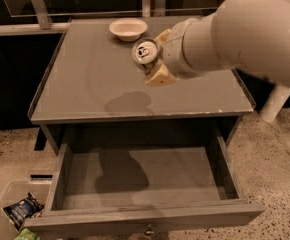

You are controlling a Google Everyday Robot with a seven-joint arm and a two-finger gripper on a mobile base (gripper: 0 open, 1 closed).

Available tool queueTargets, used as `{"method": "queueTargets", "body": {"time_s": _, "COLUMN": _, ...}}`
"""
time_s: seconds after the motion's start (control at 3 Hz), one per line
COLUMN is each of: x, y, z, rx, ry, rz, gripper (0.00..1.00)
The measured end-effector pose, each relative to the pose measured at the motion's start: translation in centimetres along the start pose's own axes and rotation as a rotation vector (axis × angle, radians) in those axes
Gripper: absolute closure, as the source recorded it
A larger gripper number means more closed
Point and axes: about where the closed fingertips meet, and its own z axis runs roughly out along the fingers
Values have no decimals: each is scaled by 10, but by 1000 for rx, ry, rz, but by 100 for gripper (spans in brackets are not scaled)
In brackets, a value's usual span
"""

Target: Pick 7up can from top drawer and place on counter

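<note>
Gripper: I see the gripper clenched on the can, one beige finger below it and the other above; it hangs over the front middle of the counter, clear of the surface

Can: the can is tipped on its side in the grasp, its shiny pull-tab top facing my camera; it is in the air, apart from the bowl

Arm: the thick white arm reaches in from the upper right

Counter: the grey counter shows a dark shadow in front of the can

Bowl: a white bowl sits at the back edge

Drawer: the drawer stands pulled open below the counter; I see no can in it

Floor: a bin with snack packets sits at the lower left

Done, as I judge: the can is out of the drawer and over the counter

Left, as I judge: turn the can upright; lower it to the surface away from the bowl; release; back off
</note>
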Motion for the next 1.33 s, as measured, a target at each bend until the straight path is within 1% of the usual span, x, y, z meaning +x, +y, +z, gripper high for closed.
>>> {"method": "queueTargets", "body": {"time_s": 0.33, "x": 50, "y": -39, "z": 12, "rx": -74, "ry": 45, "rz": 149, "gripper": 100}}
{"method": "queueTargets", "body": {"time_s": 0.67, "x": 85, "y": -61, "z": 23, "rx": -155, "ry": 53, "rz": 275, "gripper": 100}}
{"method": "queueTargets", "body": {"time_s": 1.0, "x": 115, "y": -53, "z": 34, "rx": -206, "ry": 19, "rz": 377, "gripper": 100}}
{"method": "queueTargets", "body": {"time_s": 1.33, "x": 153, "y": -15, "z": 58, "rx": -255, "ry": -11, "rz": 475, "gripper": 100}}
